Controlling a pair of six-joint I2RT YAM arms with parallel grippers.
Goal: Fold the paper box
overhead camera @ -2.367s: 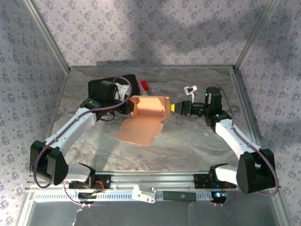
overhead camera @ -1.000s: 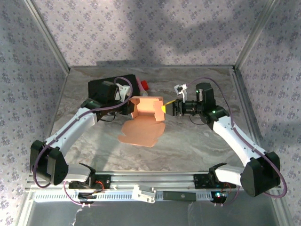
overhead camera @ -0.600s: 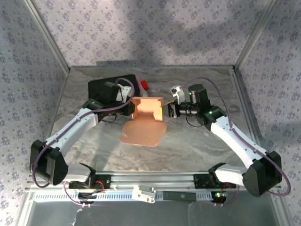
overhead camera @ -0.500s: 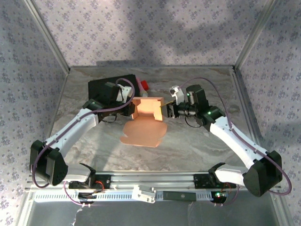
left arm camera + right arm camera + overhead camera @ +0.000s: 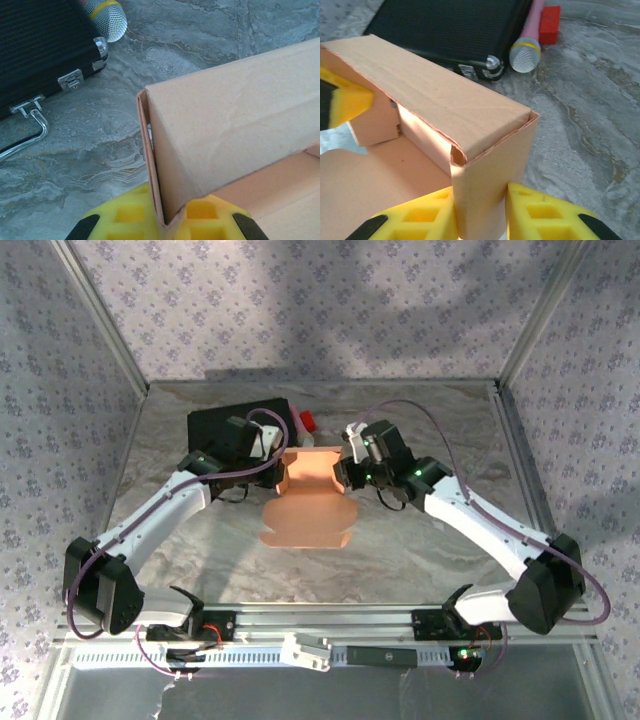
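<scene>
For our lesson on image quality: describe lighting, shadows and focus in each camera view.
Top external: broad soft shadows cross the patterned back wall; the paper box glows pale, almost washed out. Left wrist: the latch on the black case glints; the yellow pads at the bottom edge look soft. Right wrist: the box's inner wall is brightly lit; the microphone behind is fairly sharp.

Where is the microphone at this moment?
In the right wrist view, the microphone lies at the upper right, its mesh head next to the latched corner of the black case, behind the paper box.
</scene>
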